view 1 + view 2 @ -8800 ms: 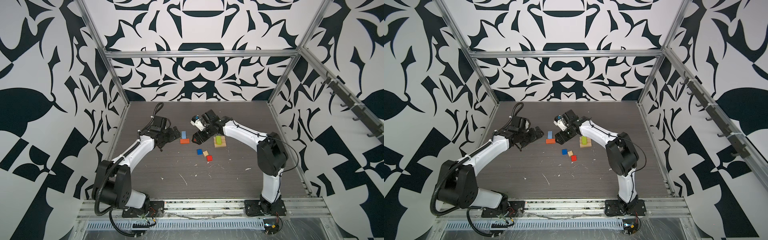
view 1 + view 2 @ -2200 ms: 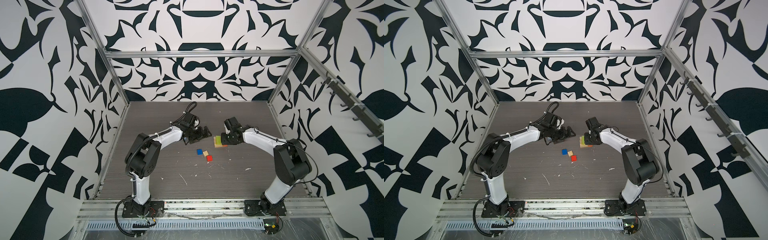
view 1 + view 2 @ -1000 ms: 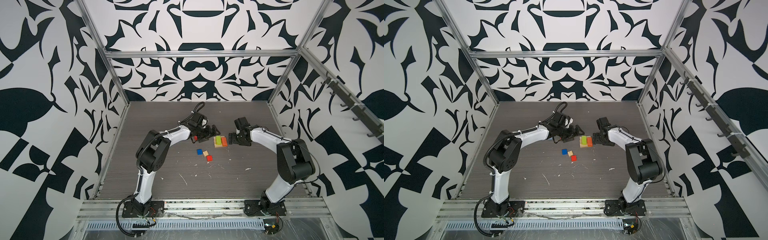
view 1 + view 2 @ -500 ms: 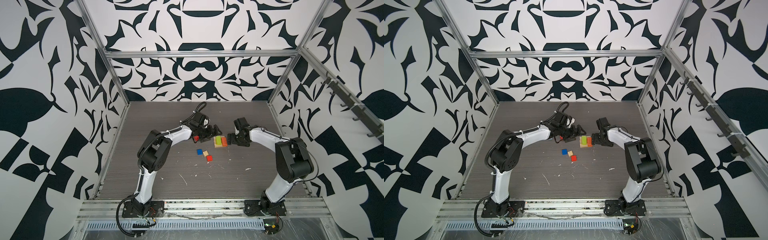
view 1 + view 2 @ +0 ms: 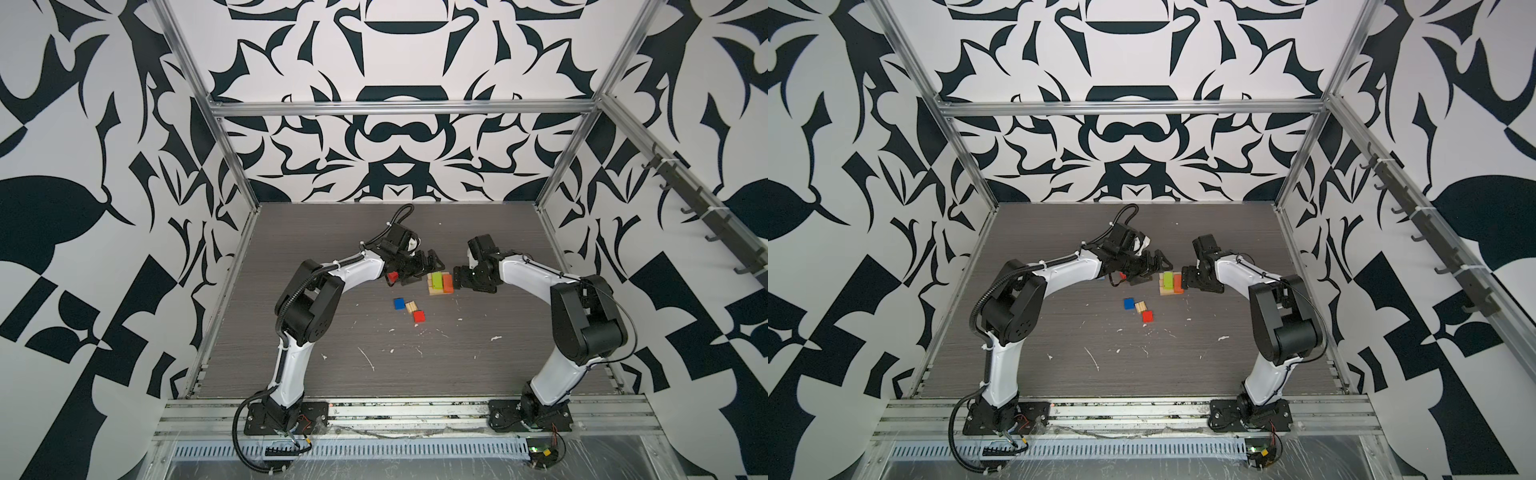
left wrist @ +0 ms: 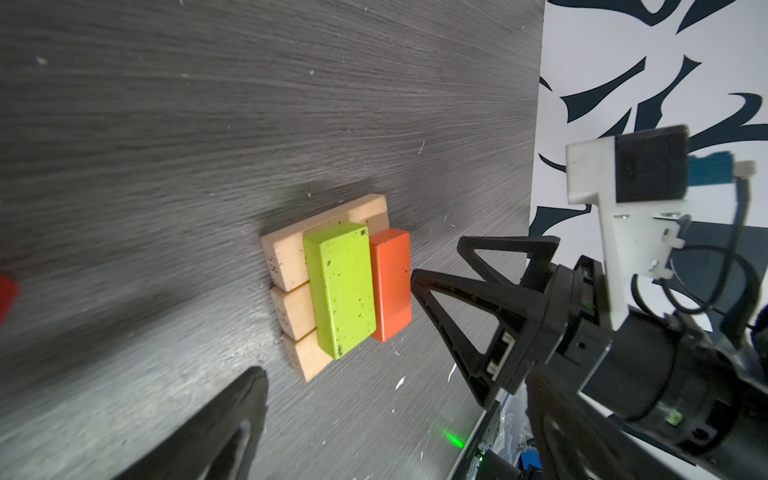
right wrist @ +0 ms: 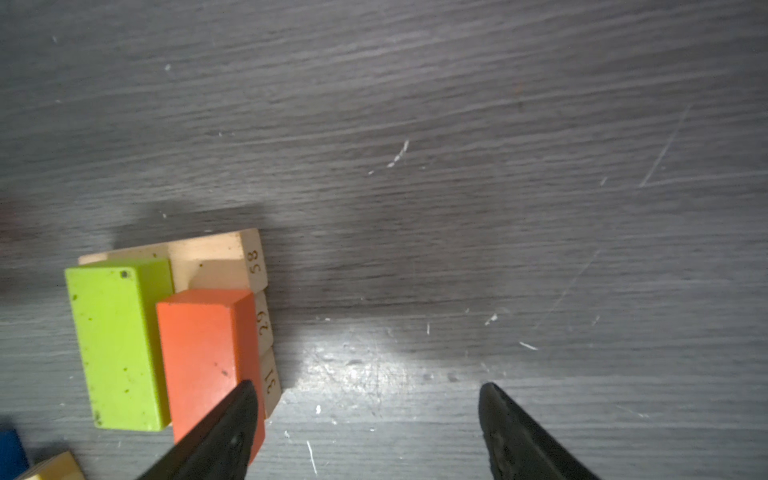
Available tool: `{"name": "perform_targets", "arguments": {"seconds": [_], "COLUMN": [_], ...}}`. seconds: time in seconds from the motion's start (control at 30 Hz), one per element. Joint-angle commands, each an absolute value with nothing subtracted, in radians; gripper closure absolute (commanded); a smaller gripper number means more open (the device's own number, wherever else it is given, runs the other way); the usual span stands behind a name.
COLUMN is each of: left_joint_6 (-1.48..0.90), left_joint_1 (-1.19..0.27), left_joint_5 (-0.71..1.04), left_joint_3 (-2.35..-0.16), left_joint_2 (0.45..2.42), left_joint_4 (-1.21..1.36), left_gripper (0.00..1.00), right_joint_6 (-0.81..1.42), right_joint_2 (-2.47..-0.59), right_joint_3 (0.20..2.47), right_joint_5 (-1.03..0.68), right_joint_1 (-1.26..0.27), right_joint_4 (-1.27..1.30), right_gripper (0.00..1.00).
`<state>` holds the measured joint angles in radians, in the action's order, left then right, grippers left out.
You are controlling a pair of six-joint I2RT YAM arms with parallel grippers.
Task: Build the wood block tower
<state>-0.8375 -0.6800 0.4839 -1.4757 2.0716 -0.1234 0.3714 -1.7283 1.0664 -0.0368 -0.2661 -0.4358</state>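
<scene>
The wood block tower stands two layers high at mid-table: three tan planks (image 5: 434, 292) (image 6: 286, 257) carry a lime green block (image 5: 436, 281) (image 6: 340, 286) and an orange block (image 5: 447, 283) (image 7: 199, 349) side by side. My left gripper (image 5: 419, 270) (image 6: 395, 415) hovers open just left of the stack, nothing between its fingers. From the right, my right gripper (image 5: 458, 280) (image 7: 365, 399) stands open, one fingertip (image 7: 237, 415) against the orange block's side. A red block (image 5: 392, 275) lies under the left wrist.
A blue cube (image 5: 399, 303), a tan cube (image 5: 411, 307) and a red cube (image 5: 419, 316) lie loose on the table in front of the stack. Both arms flank the stack closely. White scuffs mark the dark table (image 5: 374, 361) nearer the front.
The orange block, once on the table at the left, now lies on the tan planks. In the last second the right gripper edged left toward it; the left gripper barely moved.
</scene>
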Motion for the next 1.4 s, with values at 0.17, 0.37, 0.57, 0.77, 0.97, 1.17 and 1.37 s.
{"name": "perform_targets", "arguments": {"seconds": [0.17,0.37,0.57,0.77,0.97,1.17,1.37], "left_joint_6": [-0.833,-0.833,-0.833,-0.832,-0.831,-0.832,-0.832], "left_joint_1": [-0.684,-0.684,-0.684,-0.684,-0.684,-0.685,-0.685], "left_joint_5": [0.484,0.481,0.481,0.481,0.480,0.479,0.481], "left_joint_3": [-1.496,-1.492,-1.491,-1.492,-1.490,-1.491,-1.494], "left_joint_2": [2.077,2.073,2.072,2.074,2.074,2.075,2.075], "left_joint_4": [-0.140,-0.138,-0.140,-0.140,-0.140,-0.138,-0.141], "left_gripper": [0.01,0.00,0.00,0.00,0.00,0.01,0.01], "right_joint_6": [0.379,0.384,0.391,0.389,0.387,0.388,0.389], "right_joint_2": [-1.737,-1.746,-1.741,-1.748,-1.757,-1.747,-1.753], "right_joint_3": [1.081,1.092,1.092,1.103,1.108,1.104,1.106], "right_joint_5": [-0.054,-0.012,0.006,0.003,-0.011,-0.018,-0.044], "right_joint_1": [-0.269,-0.269,-0.270,-0.268,-0.269,-0.269,-0.270], "right_joint_4": [-0.419,-0.426,-0.413,-0.414,-0.405,-0.393,-0.382], "right_gripper": [0.13,0.13,0.14,0.13,0.14,0.14,0.15]}}
